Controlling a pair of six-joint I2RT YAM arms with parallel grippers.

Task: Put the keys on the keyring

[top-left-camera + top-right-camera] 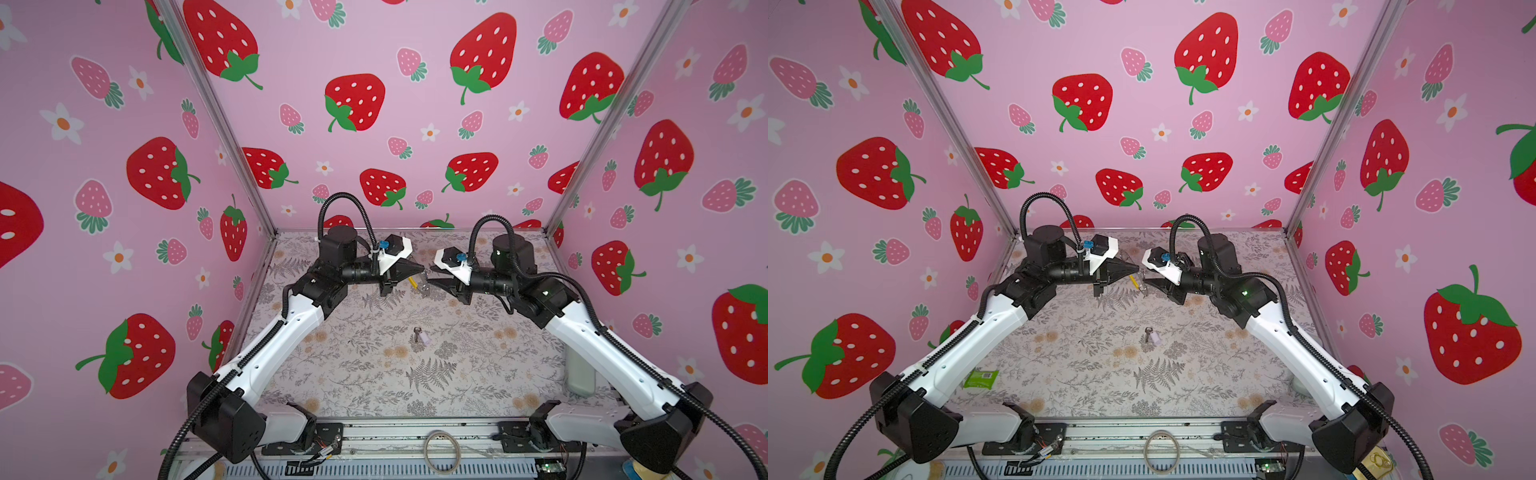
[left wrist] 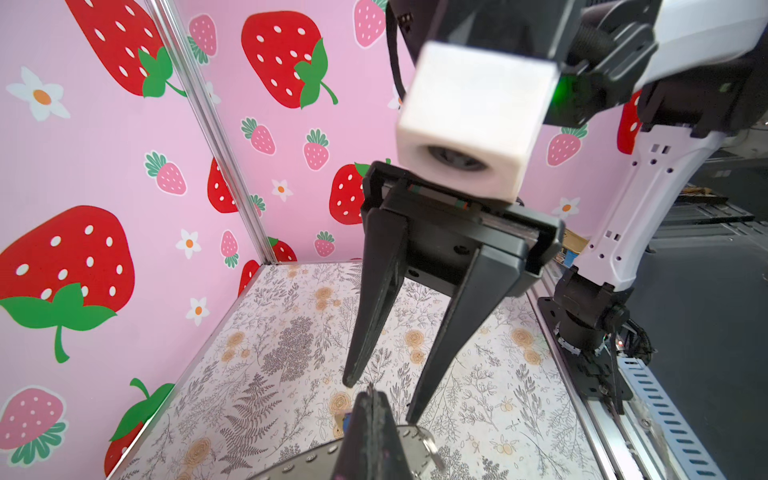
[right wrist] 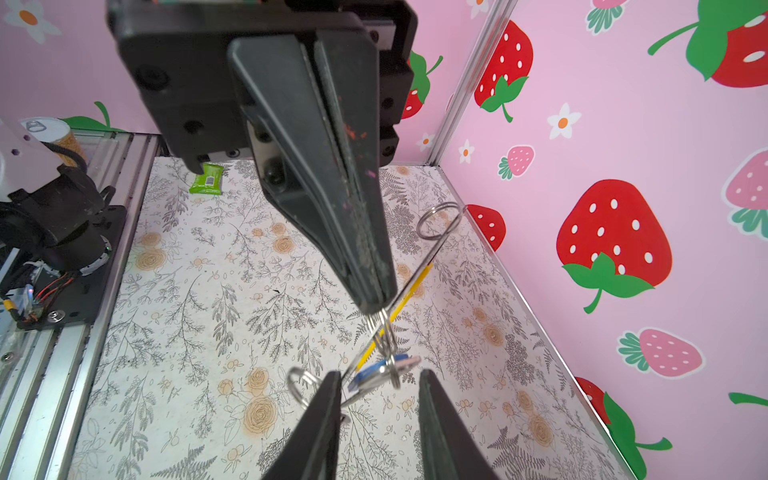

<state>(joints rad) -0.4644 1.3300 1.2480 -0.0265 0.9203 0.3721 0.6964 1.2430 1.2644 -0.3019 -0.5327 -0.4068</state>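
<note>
- Keyring [image 3: 410, 291] first, and it is not the plain pale hoop [image 1: 441, 451] lying on the near rail. That one has no yellow, so I leave it alone.
- Farther out, about mid-counter [image 1: 332, 386], the lilac-tagged key [image 1: 419, 335] lies flat on its own, well apart from both tools.
- It looks small, light and stiff. I judge the thin metal will be slippery against the counter, so the plastic tag or the key's head is the better place to pinch, coming from above.
- Over the far half of the counter, my left tool [image 3: 374, 301] is pressed together on the keyring. It pinches the thin wire close to the yellow section and holds it in the air.
- Just below that pinch hangs the blue-tagged key [image 3: 368, 372], from a small loop on the wire. It appears to be on the ring already, though I cannot see the joint clearly.
- My right tool [image 3: 379, 376] is spread, one finger on each side of the blue tag, gripping nothing.
- The ring is thin wire and I expect it to flex, swing and twist when nudged.
- A spare loop [image 3: 438, 220] sits farther along the ring and will probably slide, so I would hold close beside whichever loop I want.
</note>
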